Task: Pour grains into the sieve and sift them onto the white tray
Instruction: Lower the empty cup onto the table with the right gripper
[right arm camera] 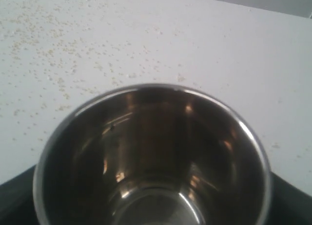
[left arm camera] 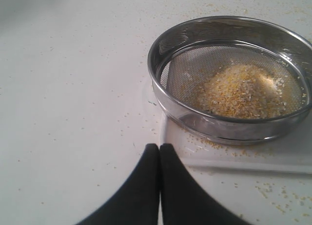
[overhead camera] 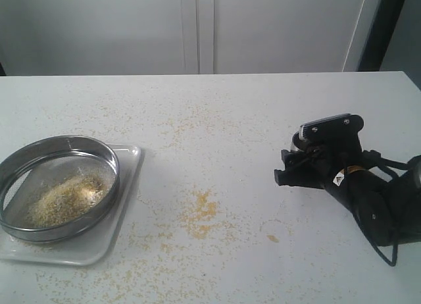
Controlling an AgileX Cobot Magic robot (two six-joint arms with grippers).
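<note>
Grains (overhead camera: 66, 199) sitting in sieve (overhead camera: 41, 148) on tray (overhead camera: 126, 185) at left edge of table (overhead camera: 230, 113), left gripper (left arm camera: 159, 148) closed, right gripper (overhead camera: 284, 167) holding cup (right arm camera: 151, 152).

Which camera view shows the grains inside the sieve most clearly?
The left wrist view: the grains lie close and sharp, heaped on the mesh of the sieve. The exterior view shows the heap small and blurred, at the left. The right wrist view shows only a steel cup and loose grains on the table.
</note>
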